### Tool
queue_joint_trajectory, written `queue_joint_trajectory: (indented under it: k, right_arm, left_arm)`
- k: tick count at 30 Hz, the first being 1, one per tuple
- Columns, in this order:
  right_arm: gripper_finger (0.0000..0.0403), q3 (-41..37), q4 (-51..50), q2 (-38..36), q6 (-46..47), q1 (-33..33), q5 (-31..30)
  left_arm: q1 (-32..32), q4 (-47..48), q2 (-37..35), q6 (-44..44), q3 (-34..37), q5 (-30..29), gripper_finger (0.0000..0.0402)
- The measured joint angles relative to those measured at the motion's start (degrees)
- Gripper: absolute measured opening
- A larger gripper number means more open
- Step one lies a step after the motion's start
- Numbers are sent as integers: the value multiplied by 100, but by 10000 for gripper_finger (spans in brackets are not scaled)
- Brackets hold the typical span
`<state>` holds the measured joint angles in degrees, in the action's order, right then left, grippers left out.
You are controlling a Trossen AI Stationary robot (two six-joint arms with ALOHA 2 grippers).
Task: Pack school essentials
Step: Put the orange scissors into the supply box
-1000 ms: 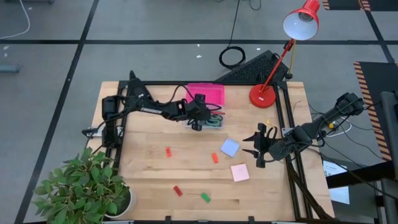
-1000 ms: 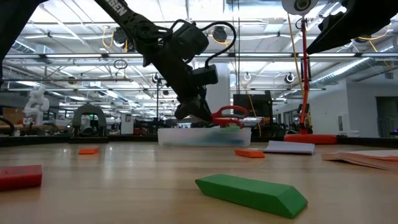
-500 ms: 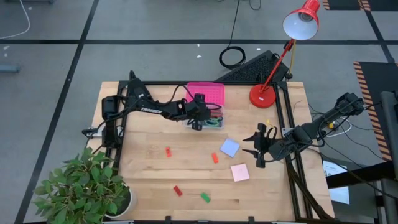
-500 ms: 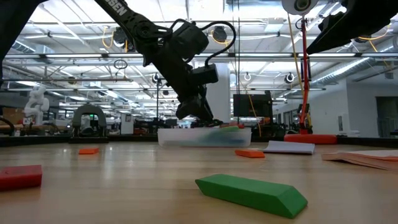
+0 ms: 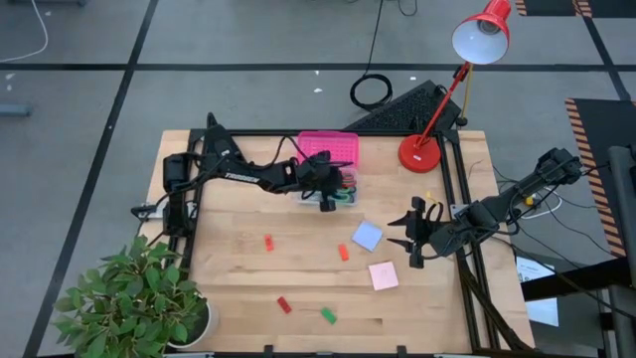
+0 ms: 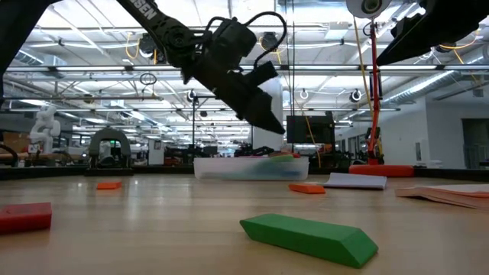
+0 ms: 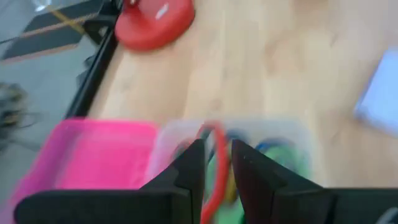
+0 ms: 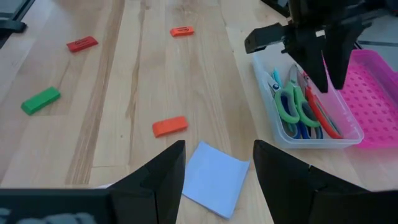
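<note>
The left gripper (image 8: pixel 323 59) hangs over the box (image 8: pixel 311 134), fingers nearly together, holding nothing; the right gripper (image 5: pixel 412 239) waits, about half open

two black jointed arms with looping black cables, white lettering on the left arm (image 5: pixel 238 175), tapered dark fingers (image 8: pixel 323 53).

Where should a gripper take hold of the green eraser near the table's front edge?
Across the green eraser's two long sides, coming straight down from above. It lies flat as a narrow block with bare wood around it, so its short width probably fits between the fingers.
</note>
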<state>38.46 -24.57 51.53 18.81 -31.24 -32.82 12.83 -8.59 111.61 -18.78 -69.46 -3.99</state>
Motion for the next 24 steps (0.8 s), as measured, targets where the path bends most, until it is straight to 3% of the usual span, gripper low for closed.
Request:
queue_joint_trajectory:
  k: [3, 9, 24]
  right_arm:
    - [184, 0, 8, 0, -2, 0, -6]
    - [184, 4, 100, 3, -18, 2, -11]
    - [184, 4, 164, 2, -66, 2, -11]
  left_arm:
    - [41, -77, 66, 389, 7, 270, 67]
    - [126, -336, 461, 634, 5, 263, 6]
    - [89, -378, 374, 754, 10, 241, 15]
